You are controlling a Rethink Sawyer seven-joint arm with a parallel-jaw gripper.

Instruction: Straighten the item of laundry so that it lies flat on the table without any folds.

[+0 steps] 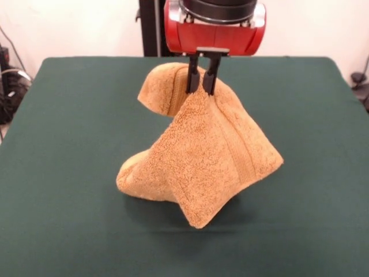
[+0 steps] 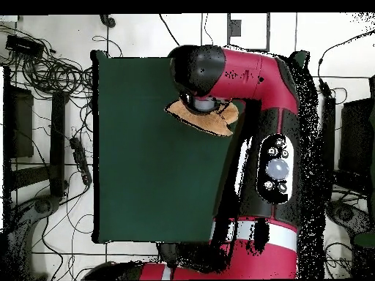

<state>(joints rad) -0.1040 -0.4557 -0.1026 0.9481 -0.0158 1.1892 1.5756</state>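
- Hanging from the gripper (image 1: 201, 88) in the front view, the orange-tan terry towel (image 1: 202, 156) is lifted into a tent shape — its two black fingers (image 1: 192, 78) are closed on a pinch of cloth at the towel's top.
- Below the pinch the towel spreads down and outward; a woven band (image 1: 245, 156) runs down its right flank, and a pointed corner hangs lowest, toward the table's near edge.
- A rounded fold of the towel bulges out on the left just beside the fingers, and another lump sits lower left, touching the dark green table (image 1: 69, 173).
- The towel stands around the middle of the table, somewhat toward its near edge.
- Above the fingers sits the red wrist housing (image 1: 216, 34) of the arm.
- From the overhead view, the red and black arm (image 2: 249, 73) covers most of the towel (image 2: 212, 121) — only a tan sliver shows under the arm's black end, about midway across the table, in its upper part.
- The gripper itself is hidden there under the arm.
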